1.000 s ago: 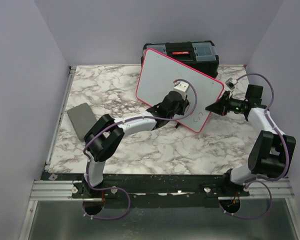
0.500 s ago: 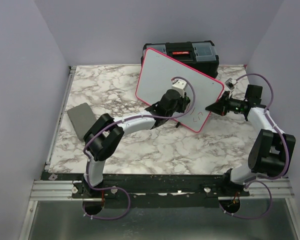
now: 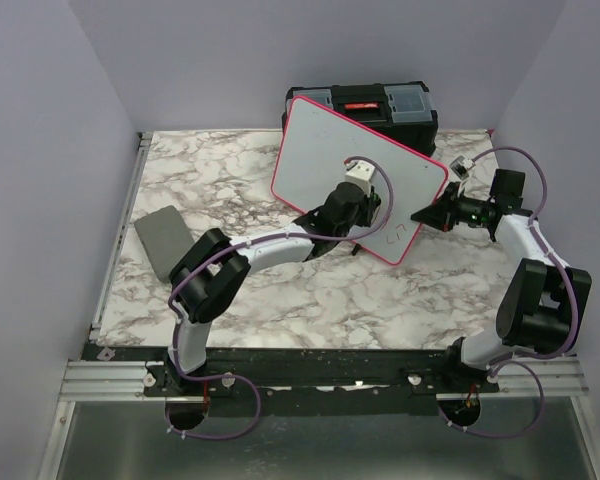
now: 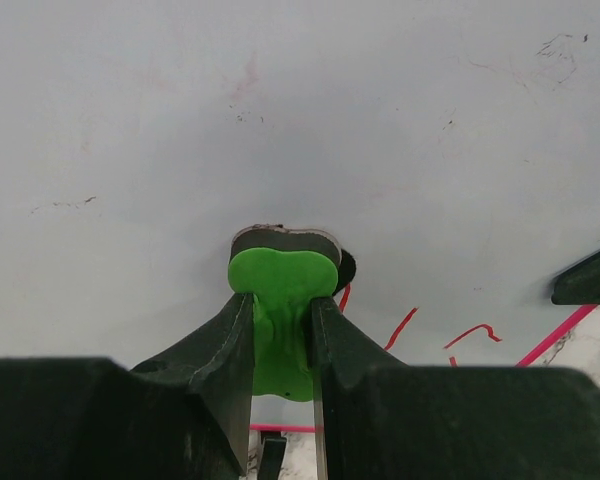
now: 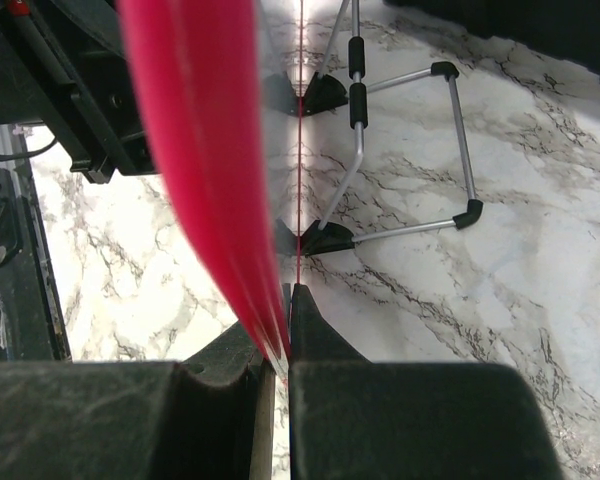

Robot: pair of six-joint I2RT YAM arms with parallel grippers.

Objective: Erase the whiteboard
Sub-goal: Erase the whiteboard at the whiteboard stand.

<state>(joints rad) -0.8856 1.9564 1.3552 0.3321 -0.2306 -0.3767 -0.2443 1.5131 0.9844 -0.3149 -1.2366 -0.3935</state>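
The whiteboard (image 3: pixel 320 160) has a pale grey-white face, a pink-red rim and a few red strokes (image 4: pixel 470 333) near one corner. The table (image 3: pixel 210 170) is white marble with grey-black veining. The toolbox (image 3: pixel 412 112) is black with a red latch. The pad (image 3: pixel 162 240) is plain grey. The eraser (image 4: pixel 280 285) is bright green, black-edged. The walls (image 3: pixel 280 50) are lavender.

Left arm (image 3: pixel 270 245): stretched low from its base, forward and to the right, upper link folded back near the base, wrist lifted at the far end. Left gripper (image 4: pixel 282 310): jaws drawn close, clamped on a green-backed eraser (image 4: pixel 280 275), fingers aimed square at the whiteboard (image 3: pixel 320 150) face.

Right arm (image 3: pixel 535 285): rises at the right side, elbow bent, forearm running leftward. Right gripper (image 5: pixel 284 300): jaws nearly together, pinching the whiteboard's right rim, seen edge-on
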